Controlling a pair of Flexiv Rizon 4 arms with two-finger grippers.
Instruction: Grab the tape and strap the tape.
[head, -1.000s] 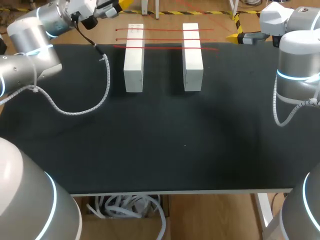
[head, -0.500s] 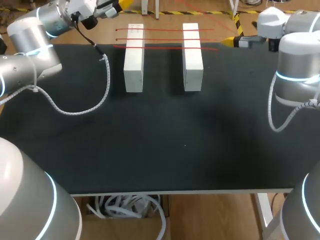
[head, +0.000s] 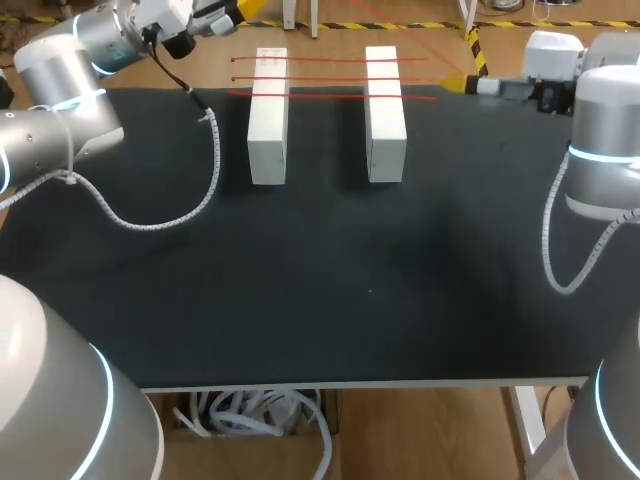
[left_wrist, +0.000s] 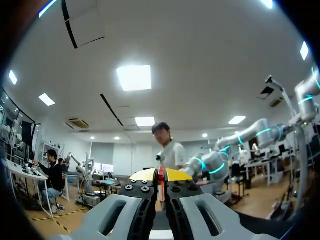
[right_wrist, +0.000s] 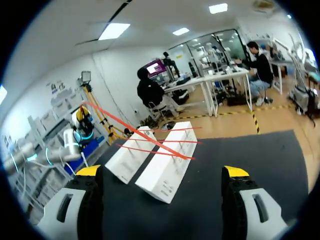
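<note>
The left end effector (head: 228, 14) sits past the bench's (head: 330, 300) far left corner. Its wrist view shows the yellow tips clenched on a thin red sliver, which I take to be one end of the tape (head: 322, 78). The right end effector (head: 464, 85) hovers over the far right edge with its fingers spread wide and nothing between them. The tape is a single red strip running through the air from the left end effector towards the right one, apart from the three thin red strands across the tops of two white blocks standing side by side at the far side of the bench, the left block (head: 268, 118) and the right block (head: 385, 115). The tape's free end reaches out towards the released end effector, whose own camera shows that end just ahead of it, between the spread fingers but touching neither. The tape should handle as very light but stiff enough to stand out straight, probably tacky on one face, and apt to twist, sag or snap if pulled hard. The best hold is likely that free end held out in the air, pinched flat on its two broad faces. The pull should then be gentle and in line with the strip.
</note>
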